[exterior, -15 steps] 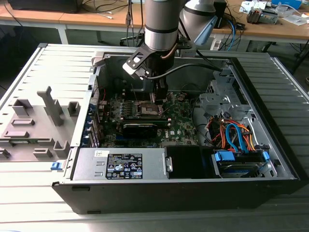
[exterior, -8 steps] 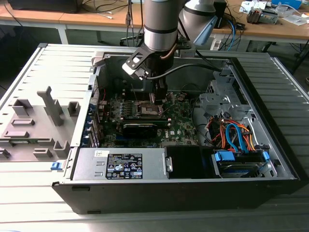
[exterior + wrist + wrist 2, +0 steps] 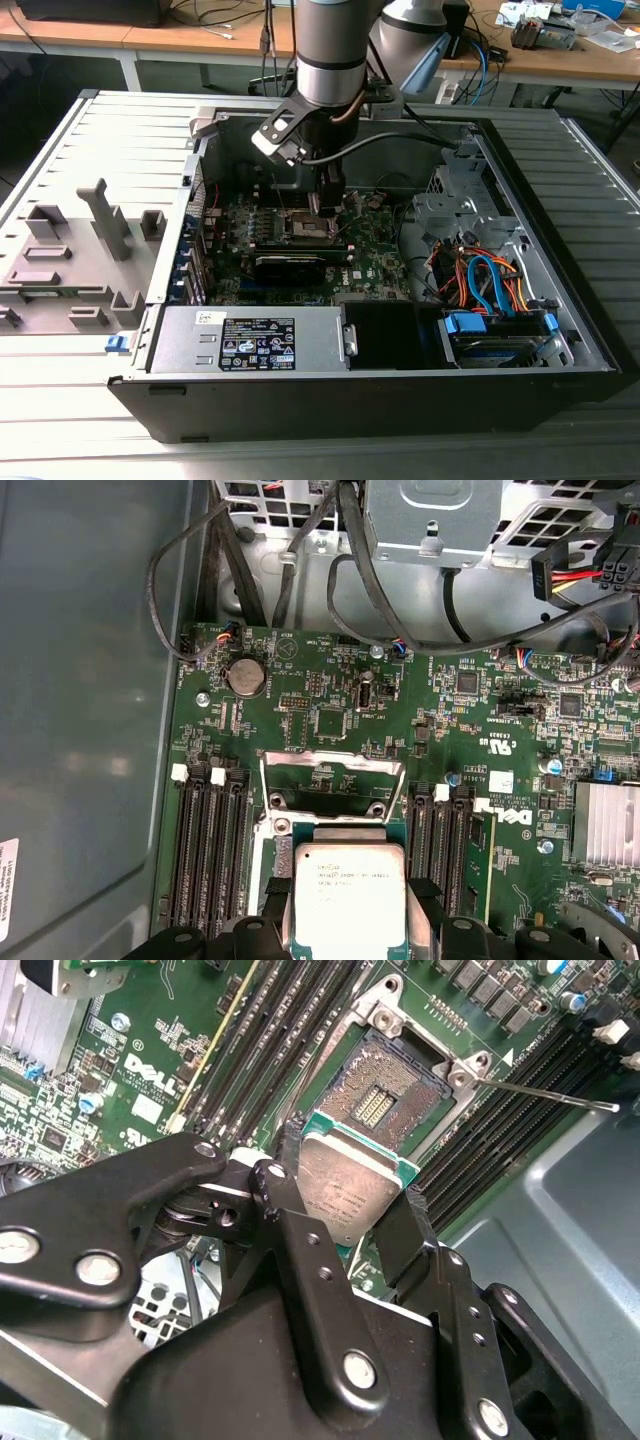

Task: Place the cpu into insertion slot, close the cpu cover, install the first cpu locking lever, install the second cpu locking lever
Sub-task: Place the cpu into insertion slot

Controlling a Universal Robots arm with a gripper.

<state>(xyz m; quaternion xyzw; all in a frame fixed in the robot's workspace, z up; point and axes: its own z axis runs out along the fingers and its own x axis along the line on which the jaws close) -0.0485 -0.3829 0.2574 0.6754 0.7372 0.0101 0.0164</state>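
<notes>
1. Firmly, the tool [image 3: 350, 1175] is pinching the cpu [image 3: 345, 1192] by two opposite edges. Its matte black fingers [image 3: 408, 1235] are pressed against the chip's thin green rim.
2. The cpu is a small flat square with a brushed, silvery-grey metal top. In the first wrist view the cpu [image 3: 348, 895] lies level between the tool's [image 3: 348, 902] two black pads.
3. In the second wrist view the chip hangs just above and beside the insertion slot [image 3: 385, 1085], not yet seated. The slot is a dark square socket with a fine, grainy field of golden contacts. A silver metal surround with round screw bosses at its corners frames it.
4. The cpu cover [image 3: 332, 761] stands raised at the far edge of the socket. It is a thin, shiny steel frame, and the board shows through its large central window.
5. A thin, straight wire lever [image 3: 545, 1092] runs out from one corner of the surround, over the memory slots.
6. Long, narrow black memory slots [image 3: 205, 850] flank the socket on both sides of the glossy green circuit board [image 3: 330, 695]. A round silver coin cell [image 3: 246, 676] and a finned aluminium heatsink [image 3: 608, 825] also sit on it.
7. In the exterior view the tool [image 3: 328, 205] reaches down into an open dark computer case [image 3: 380, 400] lying on a grey ribbed bench [image 3: 60, 420].
8. A grey boxy power supply [image 3: 250, 340] fills the case's near side. Orange and blue cables [image 3: 485, 280] coil towards the exterior view's right.
</notes>
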